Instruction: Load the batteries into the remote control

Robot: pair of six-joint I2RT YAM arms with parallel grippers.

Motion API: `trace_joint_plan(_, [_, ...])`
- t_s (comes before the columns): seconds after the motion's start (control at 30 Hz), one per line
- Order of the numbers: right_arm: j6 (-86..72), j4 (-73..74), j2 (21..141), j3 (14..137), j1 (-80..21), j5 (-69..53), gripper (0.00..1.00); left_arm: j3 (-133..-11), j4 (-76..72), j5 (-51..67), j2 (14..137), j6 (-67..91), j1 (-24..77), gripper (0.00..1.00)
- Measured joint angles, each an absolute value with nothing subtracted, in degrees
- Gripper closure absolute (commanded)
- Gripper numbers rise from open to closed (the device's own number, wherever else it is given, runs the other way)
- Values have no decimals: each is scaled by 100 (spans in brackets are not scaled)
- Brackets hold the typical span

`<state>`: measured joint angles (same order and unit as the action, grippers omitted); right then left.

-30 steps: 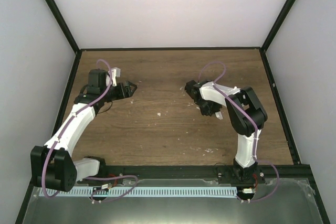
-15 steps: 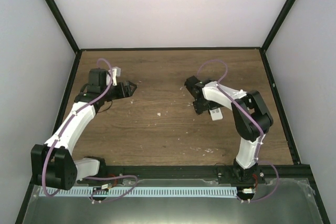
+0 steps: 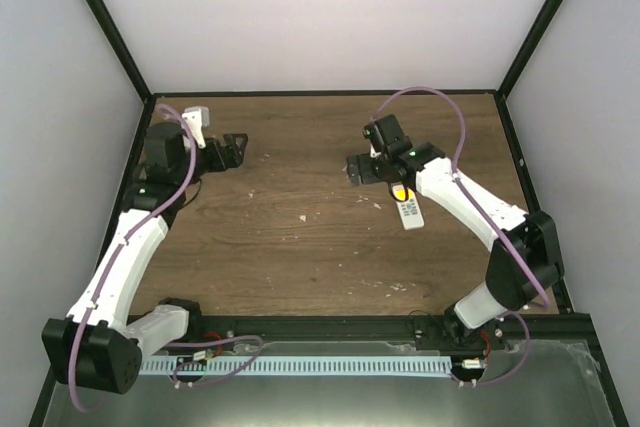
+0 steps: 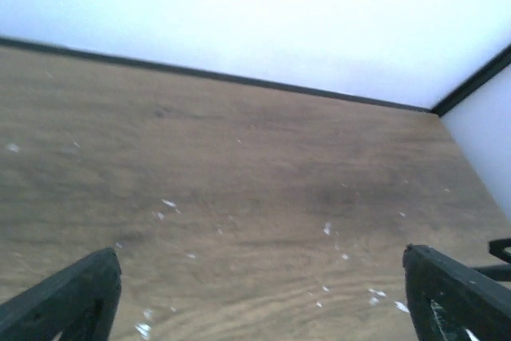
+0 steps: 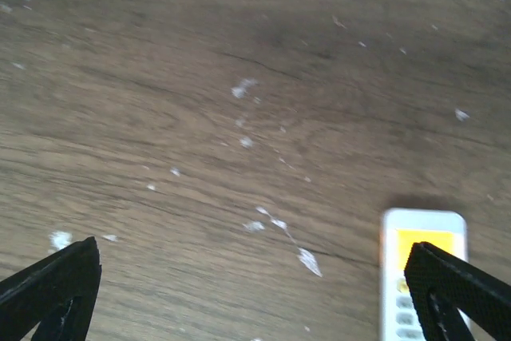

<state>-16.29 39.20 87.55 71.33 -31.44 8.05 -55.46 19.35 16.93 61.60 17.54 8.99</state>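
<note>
**Remote released, both arms drawn back**

The remote control point(image 3: 408, 211) now lies bare on the worktop point(image 3: 300, 247). A second ago the right end effector point(image 3: 358, 169) crouched over it. That end effector has since lifted towards the far side, its jaws spread wide with nothing between them. The remote is just behind it on the near side, close to one fingertip in the wrist view. Its long axis runs far to near, tilted slightly rightward at the near end, orange end farthest. The left end effector point(image 3: 232, 150), well apart, has pulled farther back and is also open and empty. White flecks point(image 5: 243, 88) dot the wood.
</note>
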Motion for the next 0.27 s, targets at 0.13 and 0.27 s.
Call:
trace_joint_plan(0.13, [-1632, 3739, 8825, 7332, -3144, 429, 0, -5804, 1938, 1131, 6119, 1970, 899, 0])
trace_joint_plan(0.27, [-1632, 3653, 8927, 7467, -3144, 228, 0, -5833, 2027, 484, 6027, 2226, 899, 0])
